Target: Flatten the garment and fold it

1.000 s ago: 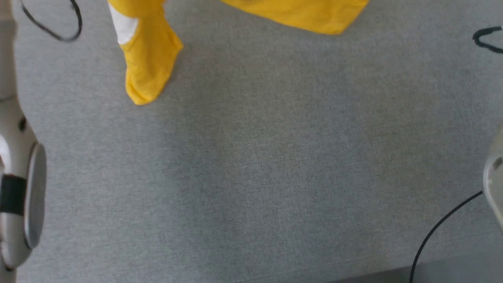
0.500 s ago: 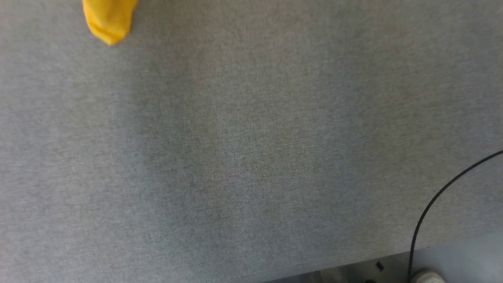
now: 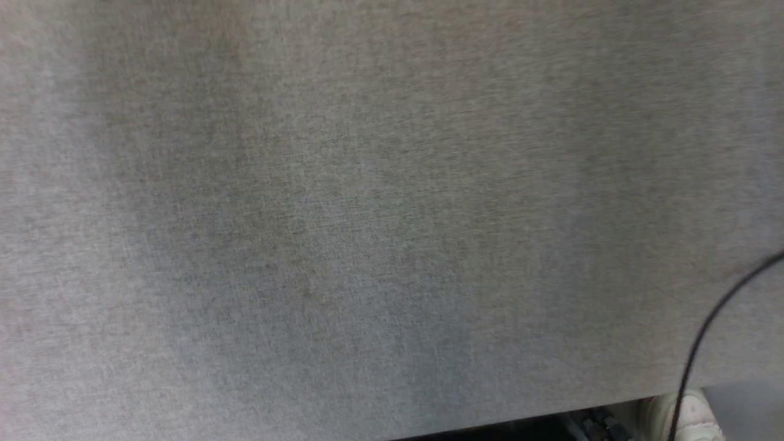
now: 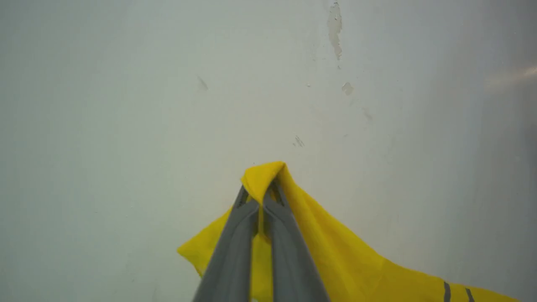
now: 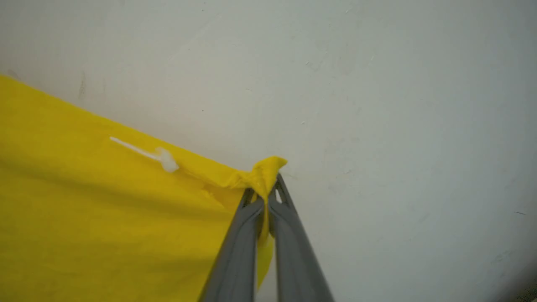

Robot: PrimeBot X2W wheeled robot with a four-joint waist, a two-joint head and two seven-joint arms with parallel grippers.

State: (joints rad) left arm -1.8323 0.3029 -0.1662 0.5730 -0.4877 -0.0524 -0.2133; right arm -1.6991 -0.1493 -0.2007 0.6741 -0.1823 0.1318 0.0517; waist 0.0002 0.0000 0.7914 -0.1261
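Broadly, the head camera looked down on the grey fabric-covered worktop [image 3: 367, 214], with a black cable [image 3: 704, 331] curving across its right edge. Both wrist cameras faced a pale painted surface [image 4: 126, 105], chipped in places, which told me the arms were up and pointing away from the worktop.

The garment [image 4: 335, 251] hung in the air between them, bright yellow. From the left gripper [image 4: 262, 196] the cloth fell away down and to the right of that view. From the right gripper [image 5: 265, 195] it spread wide to the left of that view, its top edge drawn fairly straight up to the jaws. So I judged the held edge ran from one gripper to the other, and the body of the shirt hung below that line. Neither arm looked nearer to it than the other.

Each pair of jaws was pressed together on a small peak of yellow cloth, which poked out just past the fingertips.

Small things: a white plastic tag [image 5: 161, 157] sat on the cloth near the right grip, and dark stripe marks [image 4: 447, 291] showed at the low edge on the left side. Laying it flat would mean bringing that edge down level onto the grey top.
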